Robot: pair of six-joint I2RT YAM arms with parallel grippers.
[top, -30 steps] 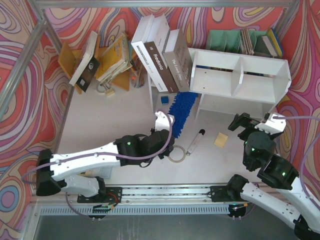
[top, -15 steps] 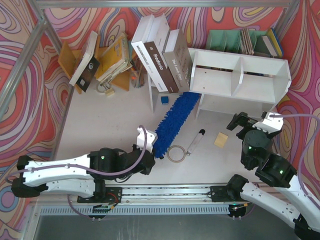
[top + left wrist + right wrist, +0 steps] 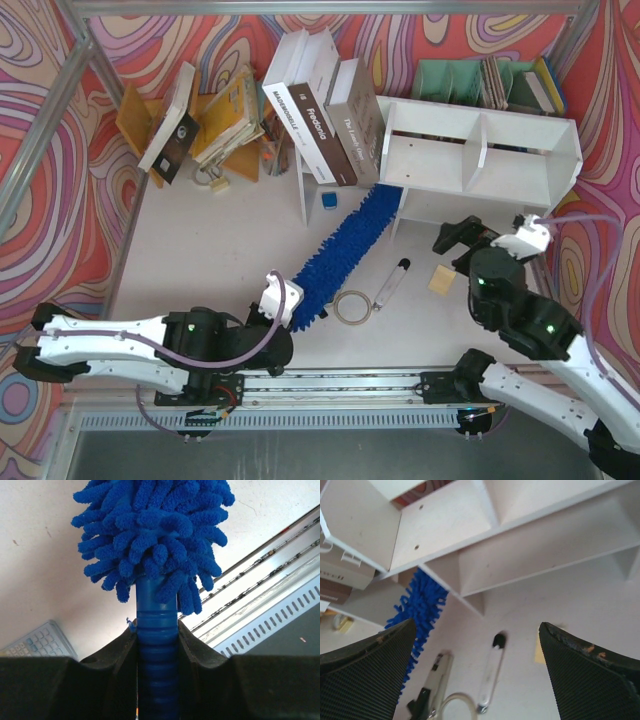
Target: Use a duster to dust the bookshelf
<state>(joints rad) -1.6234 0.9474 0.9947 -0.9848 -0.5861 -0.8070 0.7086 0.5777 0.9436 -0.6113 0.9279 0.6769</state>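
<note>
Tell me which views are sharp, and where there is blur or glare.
Top external: sharp, evenly lit, soft shadow under the bookshelf. Left wrist: duster sharp, left fingers dark without detail, metal rail washed out. Right wrist: right fingers dark, bookshelf slightly soft.

Both arms share one build: glossy white shells on the long links and bulky black housings at the joints. The left arm (image 3: 70,345) carries a lilac cable (image 3: 115,335) along its white link. The right arm (image 3: 530,330) has the same kind of cable at its wrist, and small green lights on its black joints. The left end effector (image 3: 157,650) has smooth matte-black fingers (image 3: 100,675). The right end effector (image 3: 477,675) has black fingers with a fine grid texture, flecked orange at the edges.
</note>
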